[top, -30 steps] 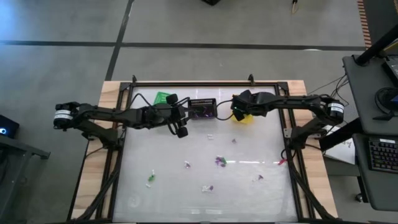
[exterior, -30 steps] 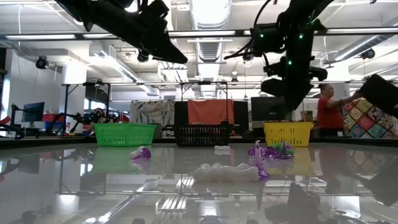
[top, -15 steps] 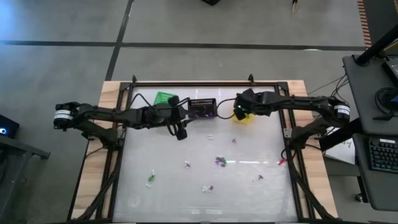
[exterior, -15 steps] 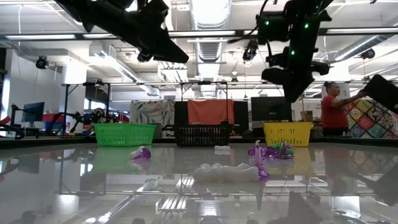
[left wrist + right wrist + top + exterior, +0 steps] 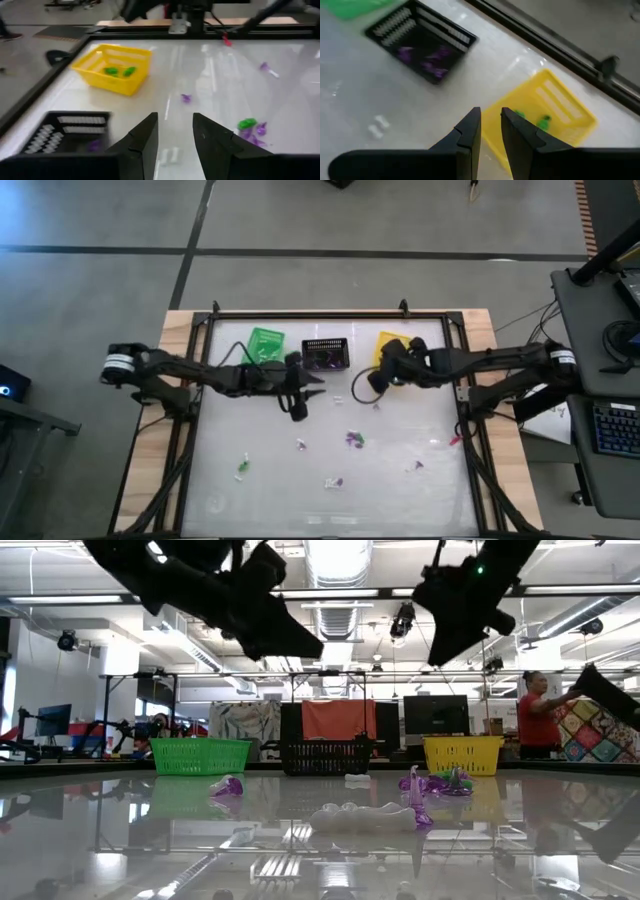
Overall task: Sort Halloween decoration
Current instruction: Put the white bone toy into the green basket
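Left end effector [image 5: 172,135] – parted, empty; right [image 5: 490,129] – seemingly empty

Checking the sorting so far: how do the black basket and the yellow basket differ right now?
Colour: the black basket is dark, the yellow basket bright.
Contents: the right wrist view shows purple trinkets in the black basket and green trinkets in the yellow basket.
Place: in the high view the black basket is the middle one along the table's far edge, the yellow basket further toward the right arm's side.
Both are small slotted baskets standing upright.
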`<act>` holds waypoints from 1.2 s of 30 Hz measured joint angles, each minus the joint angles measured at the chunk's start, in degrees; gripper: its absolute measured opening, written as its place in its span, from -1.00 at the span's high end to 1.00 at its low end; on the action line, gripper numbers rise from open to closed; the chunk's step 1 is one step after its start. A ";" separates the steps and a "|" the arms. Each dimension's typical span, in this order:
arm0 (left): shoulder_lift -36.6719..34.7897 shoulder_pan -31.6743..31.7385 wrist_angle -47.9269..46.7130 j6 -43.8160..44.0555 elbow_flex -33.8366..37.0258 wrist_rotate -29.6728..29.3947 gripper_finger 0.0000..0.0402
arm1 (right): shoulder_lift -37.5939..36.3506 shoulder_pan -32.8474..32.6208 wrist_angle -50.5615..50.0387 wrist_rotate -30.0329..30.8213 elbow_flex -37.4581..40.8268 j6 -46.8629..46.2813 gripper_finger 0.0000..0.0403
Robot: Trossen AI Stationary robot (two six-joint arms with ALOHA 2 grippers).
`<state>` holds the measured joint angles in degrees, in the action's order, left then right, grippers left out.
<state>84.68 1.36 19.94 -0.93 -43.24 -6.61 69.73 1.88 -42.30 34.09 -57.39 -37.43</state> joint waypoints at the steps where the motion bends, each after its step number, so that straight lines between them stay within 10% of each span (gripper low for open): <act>1: 1.39 -0.39 1.23 0.00 0.00 0.10 0.50 | 0.00 -1.10 0.63 0.57 0.02 0.05 0.66; 16: 20.35 -1.30 16.74 0.41 -0.09 0.25 0.56 | 0.07 -6.15 2.82 2.18 0.04 -0.01 0.66; 36: 27.51 -1.37 25.12 1.46 -0.15 1.34 0.25 | 0.09 -6.15 3.23 3.58 0.07 0.00 0.66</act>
<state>112.19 -0.01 45.05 0.54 -43.40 -5.28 69.82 -4.27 -39.07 37.67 -57.32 -37.43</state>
